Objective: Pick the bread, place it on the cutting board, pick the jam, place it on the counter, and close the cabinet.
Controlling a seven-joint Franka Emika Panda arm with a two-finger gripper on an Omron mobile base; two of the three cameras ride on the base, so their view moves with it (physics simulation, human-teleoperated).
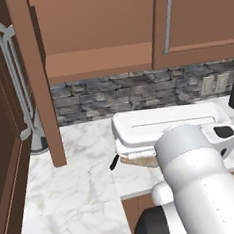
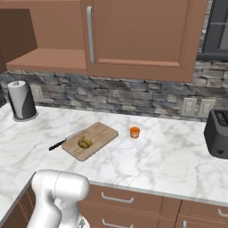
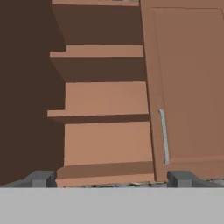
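The bread (image 2: pixel 84 142) lies on the cutting board (image 2: pixel 100 132) in the right base view. Just right of the board, the orange jam (image 2: pixel 135 132) stands on the marble counter (image 2: pixel 156 156). The cabinet (image 3: pixel 105 100) is open on its left half, with bare shelves showing; its left door (image 1: pixel 38 80) sticks out edge-on and its right door (image 2: pixel 142 35) is closed. My gripper (image 3: pixel 111 179) is open, holds nothing, and faces the open shelves from a short way off. My arm covers most of the board (image 1: pixel 138 160) in the left base view.
A black-handled knife (image 2: pixel 62 142) lies at the board's left edge. A paper towel roll (image 2: pixel 21 100) stands at the back left and a dark toaster (image 2: pixel 218 133) at the right. The tall dark cupboard (image 1: pixel 6 148) flanks the counter on the left.
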